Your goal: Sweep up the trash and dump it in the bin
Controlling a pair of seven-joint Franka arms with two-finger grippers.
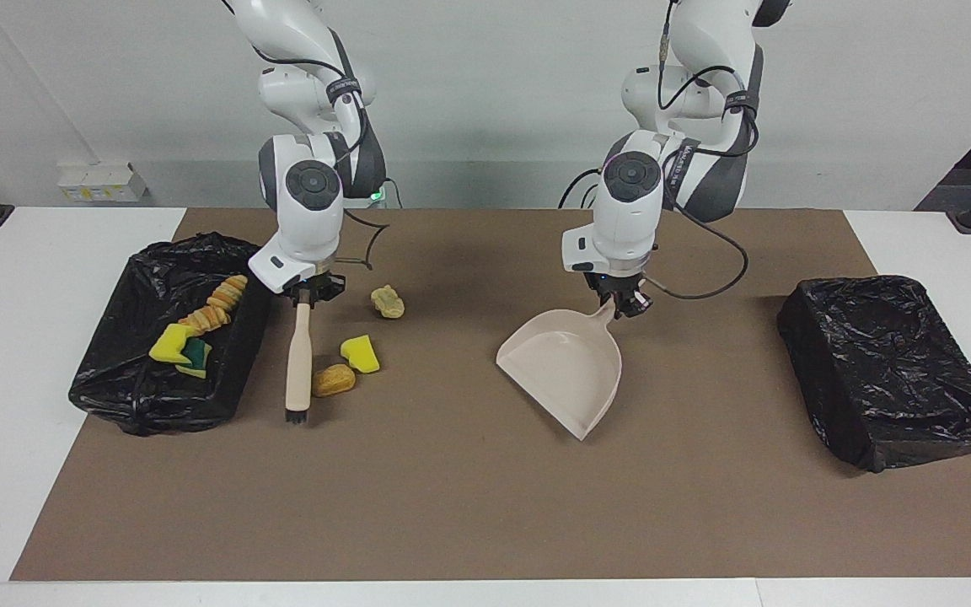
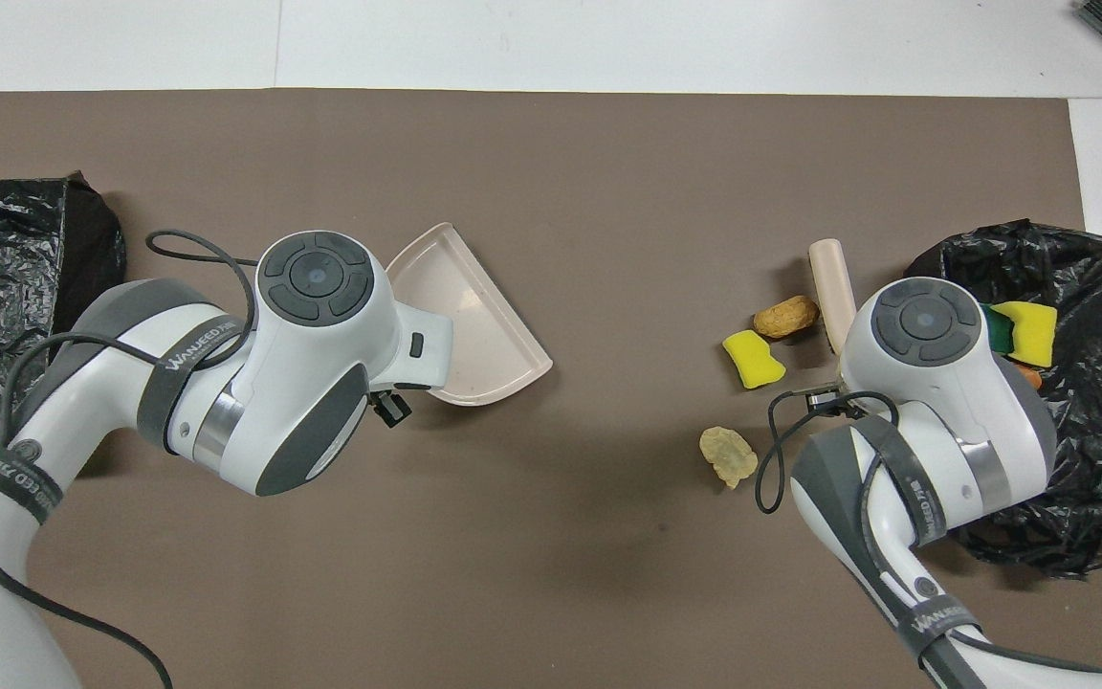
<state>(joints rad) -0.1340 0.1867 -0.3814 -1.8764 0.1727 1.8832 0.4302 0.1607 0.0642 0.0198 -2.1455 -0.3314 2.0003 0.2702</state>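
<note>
We see three pieces of trash (image 1: 352, 352) loose on the surface beside the bin (image 1: 115, 384); light, soft, they should sweep easily. Right hand (image 1: 305, 294) grips the brush (image 1: 298, 362); left hand (image 1: 623, 304) grips the dustpan (image 1: 565, 364).

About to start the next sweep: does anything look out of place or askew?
Three scraps lie loose on the mat beside the bin: a pale lump, a yellow sponge and an orange lump. The dustpan, in the left gripper, sits turned at a slant, well apart from them. Nothing looks damaged.
</note>
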